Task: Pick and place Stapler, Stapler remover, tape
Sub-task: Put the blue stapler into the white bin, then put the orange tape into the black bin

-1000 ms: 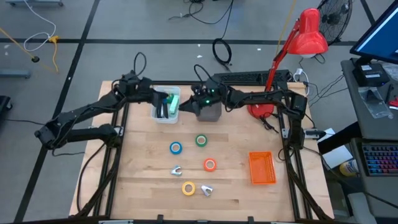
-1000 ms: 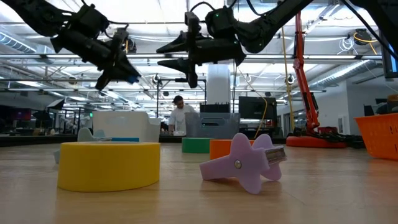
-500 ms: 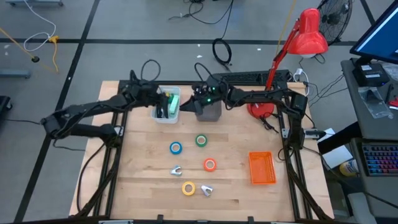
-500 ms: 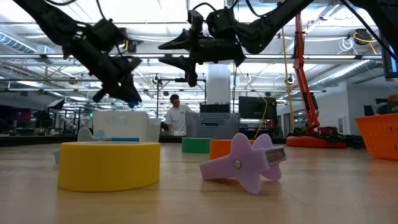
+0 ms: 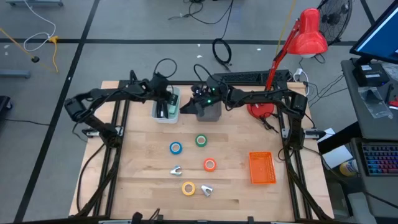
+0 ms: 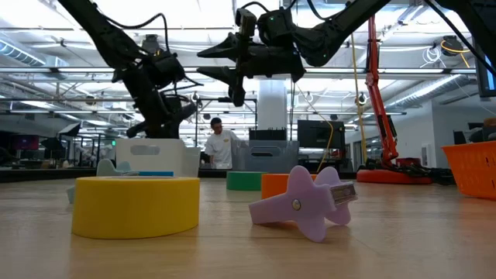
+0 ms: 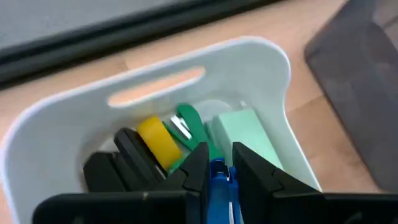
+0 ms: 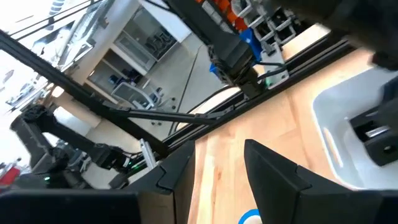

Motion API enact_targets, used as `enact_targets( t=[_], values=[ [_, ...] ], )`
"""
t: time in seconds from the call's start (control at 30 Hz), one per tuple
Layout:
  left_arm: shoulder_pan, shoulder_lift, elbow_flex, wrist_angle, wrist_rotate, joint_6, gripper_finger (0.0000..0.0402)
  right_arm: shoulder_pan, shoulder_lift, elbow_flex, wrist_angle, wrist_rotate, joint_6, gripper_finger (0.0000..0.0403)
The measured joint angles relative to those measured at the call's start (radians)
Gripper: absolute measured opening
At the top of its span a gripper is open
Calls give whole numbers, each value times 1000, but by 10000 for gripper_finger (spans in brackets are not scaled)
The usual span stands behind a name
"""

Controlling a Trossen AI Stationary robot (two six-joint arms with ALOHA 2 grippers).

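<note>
My left gripper [image 7: 216, 167] is clenching a small blue item [image 7: 218, 183] between its fingers, hanging just above the white bin [image 5: 166, 104] at the far left of the counter [image 5: 143, 168]. My right gripper [image 6: 225, 63] is waiting with fingers parted, empty, above the grey box [image 5: 209, 111] beside the bin. I am judging that letting go off-centre could bounce the piece off the green block [image 7: 244, 132] or the bin's wall, or wedge it against the black stapler [image 7: 118, 163] and the yellow piece [image 7: 156, 136] already lying inside. The tape rolls are lying flat mid-counter: blue [image 5: 176, 148], green [image 5: 201, 140], orange [image 5: 209, 165], and yellow [image 5: 188, 188] nearest. All are small bright rings, well apart.
</note>
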Motion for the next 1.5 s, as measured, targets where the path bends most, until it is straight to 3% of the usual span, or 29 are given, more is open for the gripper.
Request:
enact_targets(
  t=[0.4,0.87,1.0,1.2,1.4,1.5],
  values=[
    [8,84,2,-8,12,-1,57,0,0,0,67,-6,2,131],
    [12,62,13,-8,81,-22,157,0,0,0,67,-6,6,130],
    [31,-32,79,-70,145,-17,174,0,0,0,67,-8,15,130],
    [23,-250,169,-264,161,75,167,0,0,-1,91,-141,3,130],
    [-16,-506,130,-460,160,129,143,5,-2,-1,81,-262,18,126],
    [-49,-621,92,-536,167,109,131,23,-15,-1,76,-265,10,124]
  ],
)
